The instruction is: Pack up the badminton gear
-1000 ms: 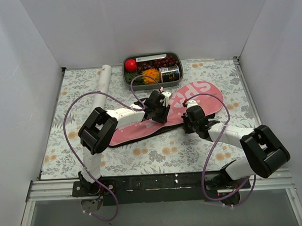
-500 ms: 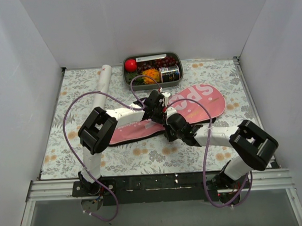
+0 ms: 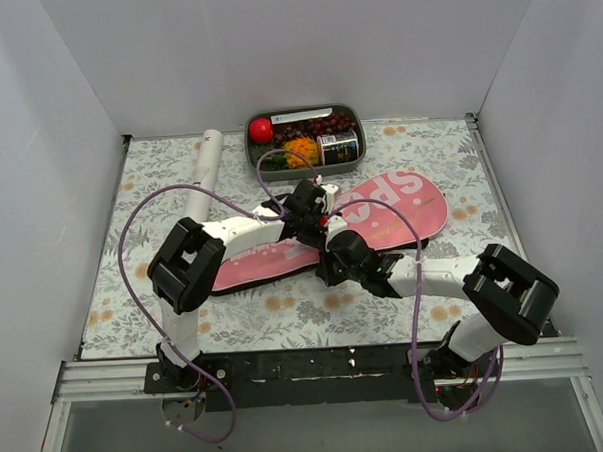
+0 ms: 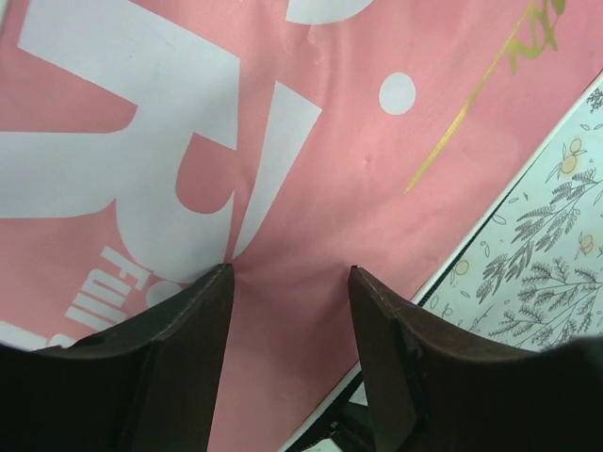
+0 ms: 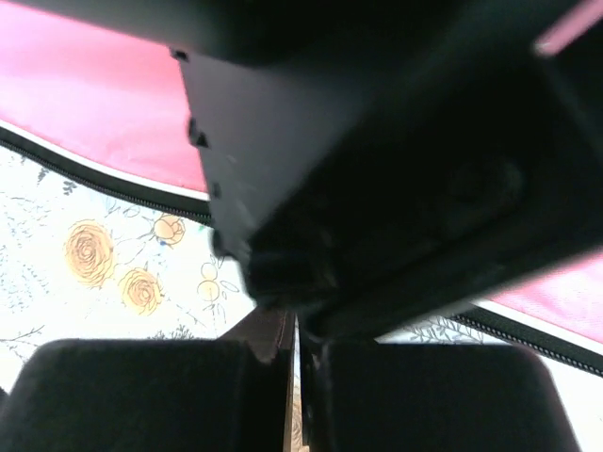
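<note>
The long pink bag [image 3: 396, 204] with white lettering and black edging lies diagonally across the floral mat. My left gripper [image 3: 319, 225] is open, and its fingers press down on the bag's middle. In the left wrist view pink fabric [image 4: 377, 188] fills the gap between the fingertips of the gripper [image 4: 289, 282]. My right gripper [image 3: 331, 261] sits at the bag's near edge, just beside the left one. Its jaws [image 5: 292, 348] are closed to a thin slit, and nothing shows between them. The white tube [image 3: 203, 170] lies at the back left. No rackets show.
The grey food tray [image 3: 351, 166] with the red ball [image 3: 260, 130] stands at the back, just beyond the bag. White walls enclose three sides. In the right wrist view a dark blurred body [image 5: 396, 141] looms close above the bag's zipped edge [image 5: 113, 184].
My right gripper has moved left along the bag's near edge, from under the wide end to the middle. The bag's wide end has shifted slightly. The left gripper has stayed put.
</note>
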Controlling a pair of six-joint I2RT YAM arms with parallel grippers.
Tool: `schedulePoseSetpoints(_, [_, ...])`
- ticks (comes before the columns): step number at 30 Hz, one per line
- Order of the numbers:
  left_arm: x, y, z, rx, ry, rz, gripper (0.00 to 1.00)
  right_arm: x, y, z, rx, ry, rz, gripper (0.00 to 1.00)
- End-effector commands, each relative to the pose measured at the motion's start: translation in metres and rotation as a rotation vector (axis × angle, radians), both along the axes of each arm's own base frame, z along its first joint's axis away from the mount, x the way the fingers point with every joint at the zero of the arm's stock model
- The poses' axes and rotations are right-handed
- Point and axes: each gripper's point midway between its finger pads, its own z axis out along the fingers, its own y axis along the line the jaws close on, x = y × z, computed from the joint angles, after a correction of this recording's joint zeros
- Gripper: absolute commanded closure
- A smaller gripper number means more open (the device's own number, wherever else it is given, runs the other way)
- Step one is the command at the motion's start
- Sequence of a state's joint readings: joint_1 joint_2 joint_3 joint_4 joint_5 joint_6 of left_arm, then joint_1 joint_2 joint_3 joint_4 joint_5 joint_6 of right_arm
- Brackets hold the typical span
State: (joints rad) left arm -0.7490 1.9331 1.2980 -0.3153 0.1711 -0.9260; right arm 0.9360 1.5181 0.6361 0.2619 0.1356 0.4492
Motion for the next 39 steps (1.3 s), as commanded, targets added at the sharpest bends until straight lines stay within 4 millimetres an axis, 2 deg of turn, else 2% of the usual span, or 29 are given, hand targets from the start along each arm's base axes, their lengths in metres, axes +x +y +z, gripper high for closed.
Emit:
schedulePoseSetpoints(1, [0.005, 0.018, 0.051, 0.032, -0.103, 0.025, 0.46, -0.006, -0.014, 0.016, 0.010, -0.023, -0.013, 0.99])
schedulePoseSetpoints(2, [0.003, 0.024, 0.054, 0.049, -0.102, 0.028, 0.46, -0.007, -0.018, 0.015, 0.001, -0.023, -0.020, 0.99])
schedulePoseSetpoints(3, [0.003, 0.028, 0.066, 0.046, -0.131, 0.038, 0.44, -0.007, -0.023, 0.013, -0.010, -0.021, -0.032, 0.99])
schedulePoseSetpoints(6, [-0.002, 0.045, 0.072, 0.091, -0.150, 0.044, 0.40, -0.009, -0.039, 0.010, -0.039, -0.014, -0.059, 0.99])
schedulePoseSetpoints(10, [-0.021, 0.064, 0.055, 0.148, -0.126, 0.005, 0.32, -0.015, -0.054, 0.010, -0.054, -0.013, -0.073, 0.99])
schedulePoseSetpoints(13, [-0.033, 0.061, 0.051, 0.116, -0.120, -0.074, 0.26, -0.020, -0.061, 0.008, -0.054, -0.010, -0.073, 0.99])
schedulePoseSetpoints(14, [-0.039, 0.064, 0.041, 0.123, -0.114, -0.102, 0.25, -0.021, -0.062, 0.008, -0.050, -0.008, -0.073, 0.99])
schedulePoseSetpoints(18, [-0.049, 0.064, 0.022, 0.135, -0.072, -0.159, 0.21, -0.028, -0.070, 0.003, -0.057, 0.003, -0.073, 0.99])
schedulePoseSetpoints(24, [-0.059, 0.055, -0.001, 0.116, -0.016, -0.234, 0.21, -0.033, -0.075, 0.009, -0.037, -0.009, -0.072, 0.99])
schedulePoseSetpoints(26, [-0.061, 0.053, -0.008, 0.112, 0.001, -0.241, 0.26, -0.034, -0.077, 0.008, -0.037, -0.007, -0.075, 0.99])
schedulePoseSetpoints(27, [-0.064, 0.053, -0.018, 0.123, 0.026, -0.248, 0.38, -0.035, -0.077, 0.007, -0.037, -0.006, -0.075, 0.99])
schedulePoseSetpoints(30, [-0.069, 0.056, -0.034, 0.160, 0.068, -0.255, 0.59, -0.037, -0.077, 0.005, -0.036, 0.002, -0.069, 0.99])
schedulePoseSetpoints(33, [-0.074, 0.054, -0.046, 0.176, 0.100, -0.257, 0.75, -0.038, -0.076, 0.004, -0.033, 0.005, -0.065, 0.99])
schedulePoseSetpoints(34, [-0.075, 0.052, -0.048, 0.177, 0.108, -0.256, 0.83, -0.038, -0.076, 0.003, -0.033, 0.008, -0.064, 0.99])
schedulePoseSetpoints(37, [-0.077, 0.047, -0.052, 0.167, 0.139, -0.239, 0.94, -0.039, -0.075, 0.002, -0.026, 0.011, -0.058, 0.99])
schedulePoseSetpoints(38, [-0.075, 0.045, -0.054, 0.162, 0.145, -0.225, 1.00, -0.039, -0.075, 0.001, -0.029, 0.015, -0.057, 0.99])
schedulePoseSetpoints(39, [-0.075, 0.043, -0.055, 0.154, 0.160, -0.201, 1.00, -0.038, -0.074, 0.002, -0.028, 0.011, -0.055, 0.99])
